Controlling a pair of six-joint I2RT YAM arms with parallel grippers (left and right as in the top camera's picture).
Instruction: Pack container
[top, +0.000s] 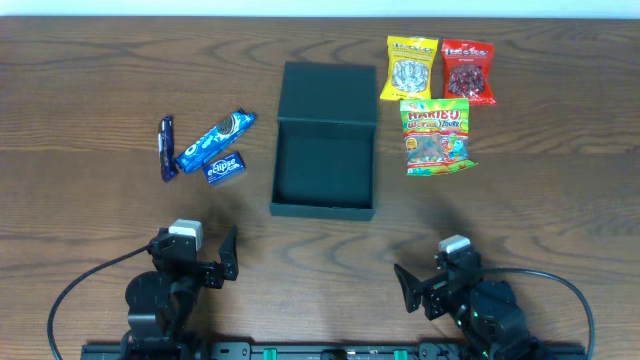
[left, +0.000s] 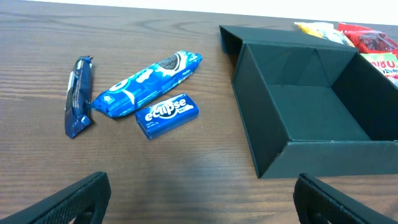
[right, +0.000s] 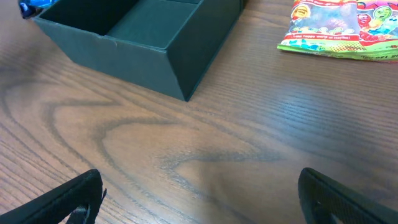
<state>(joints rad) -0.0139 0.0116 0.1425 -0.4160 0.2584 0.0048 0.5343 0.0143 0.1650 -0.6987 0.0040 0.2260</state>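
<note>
Plainly, left hand (left: 200, 194) and right hand (right: 200, 190) gape wide, empty, over the dark wood-grain table (top: 90, 70).

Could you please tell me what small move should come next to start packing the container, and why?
Probably ease the open left pincer forward toward the Eclipse pack: the container lies open and empty, nothing is held, and that pack sits nearest that pincer.

Dark teal container (top: 324, 170) mid-table, lid open flat behind, empty.
</note>
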